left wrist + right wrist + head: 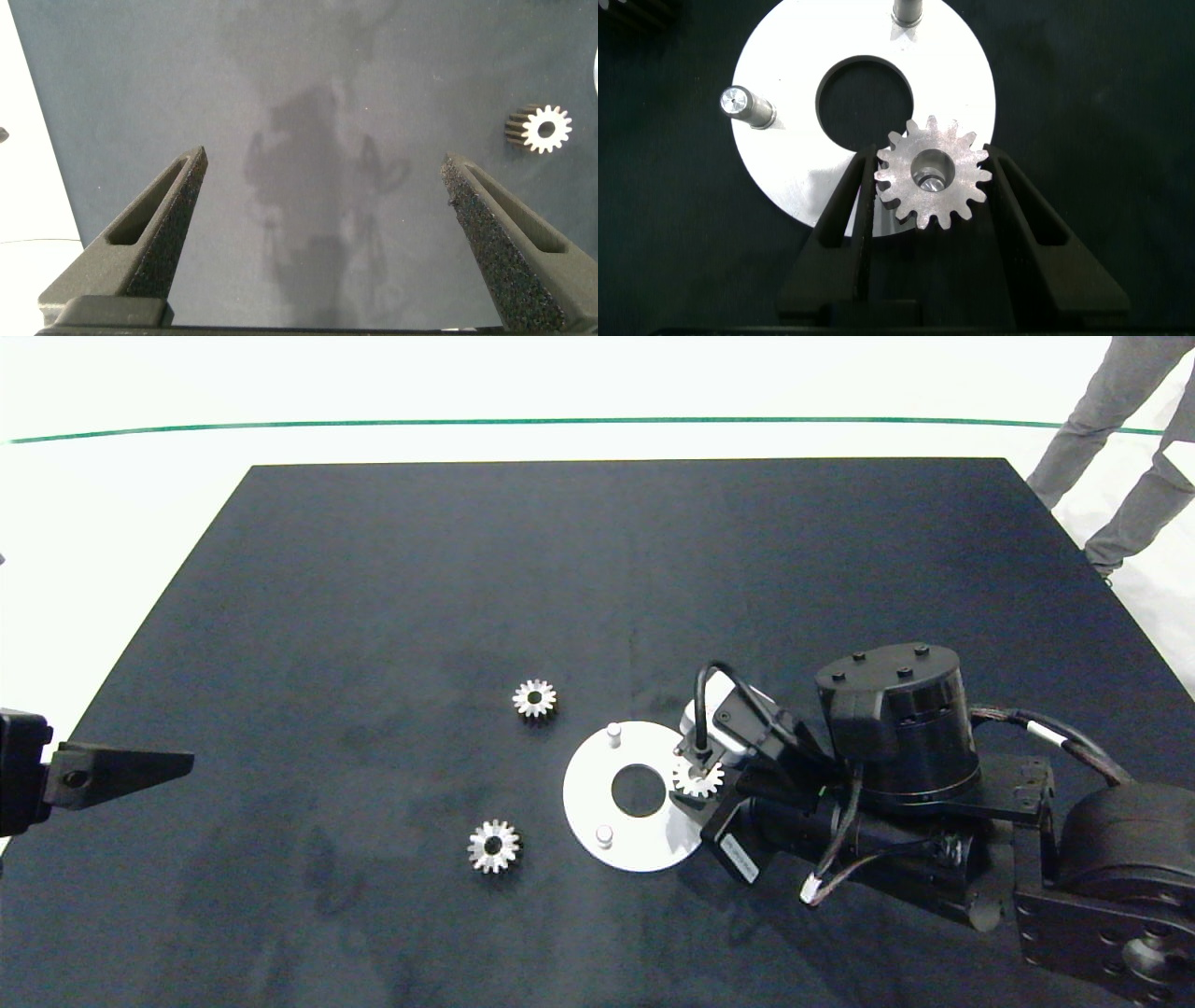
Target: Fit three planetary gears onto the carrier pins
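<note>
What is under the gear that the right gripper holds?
Under the held gear lies the white disc, near its centre hole. A pin end seems to show through the gear's bore. The right gripper and gear hide the disc below.

Disc (588,803) near table (597,569) centre, toward front edge. Two gears on table toward left edge from disc: one (534,698) farther back, one (493,846) nearer front. Third gear (698,777) over disc's right-edge side.

We see bright, machined metal gears (932,185) and a smooth, satiny white disc (785,177) with metallic pins (747,104). The table (467,569) looks matt and cloth-like — the left gripper's pads (182,219) look coarse, grainy.
</note>
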Robot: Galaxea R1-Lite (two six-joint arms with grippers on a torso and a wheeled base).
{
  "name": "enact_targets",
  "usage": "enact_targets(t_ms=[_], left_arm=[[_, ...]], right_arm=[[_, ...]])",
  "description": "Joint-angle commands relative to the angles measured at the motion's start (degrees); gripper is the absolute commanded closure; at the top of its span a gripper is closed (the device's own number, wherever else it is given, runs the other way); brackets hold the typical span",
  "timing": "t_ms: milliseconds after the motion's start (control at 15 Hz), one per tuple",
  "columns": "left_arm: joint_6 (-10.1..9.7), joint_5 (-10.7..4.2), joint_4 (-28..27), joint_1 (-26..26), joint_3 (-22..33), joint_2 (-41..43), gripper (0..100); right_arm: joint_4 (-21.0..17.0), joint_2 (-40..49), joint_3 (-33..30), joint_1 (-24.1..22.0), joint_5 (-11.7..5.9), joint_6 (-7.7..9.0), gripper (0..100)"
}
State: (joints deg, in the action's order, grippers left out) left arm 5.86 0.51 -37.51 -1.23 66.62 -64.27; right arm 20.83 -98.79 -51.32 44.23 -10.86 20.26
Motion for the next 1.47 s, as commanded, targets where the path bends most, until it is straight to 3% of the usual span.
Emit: enact_targets(t_ms=[67,200,1133,1333,1400,1467], left_arm=[[0.02,0.02,-0.37,0.00,-0.09,-0.07,0],[0.02,0.02,-0.19,0.00,-0.09,-0.07,0],[0.38,0.02,-0.37,0.00,-0.09,-0.07,0],[0.38,0.02,-0.37,0.00,-0.09,-0.07,0],[0.38,0.02,-0.19,0.00,-0.09,-0.07,0],[0.38,0.02,-0.37,0.09,-0.09,-0.07,0]], right_arm=[[2.02,0.09,0.96,-0.02,-0.21,0.13,81],[4.04,-0.17,1.75,-0.02,-1.18,0.22,81],[5.01,-0.35,4.04,0.07,-1.18,0.13,81],[7.29,-0.44,4.04,-0.02,-1.44,0.22,81],[7.29,-0.44,4.04,-0.02,-1.44,0.22,0],[7.38,-0.52,4.04,-0.02,-1.44,0.22,0]])
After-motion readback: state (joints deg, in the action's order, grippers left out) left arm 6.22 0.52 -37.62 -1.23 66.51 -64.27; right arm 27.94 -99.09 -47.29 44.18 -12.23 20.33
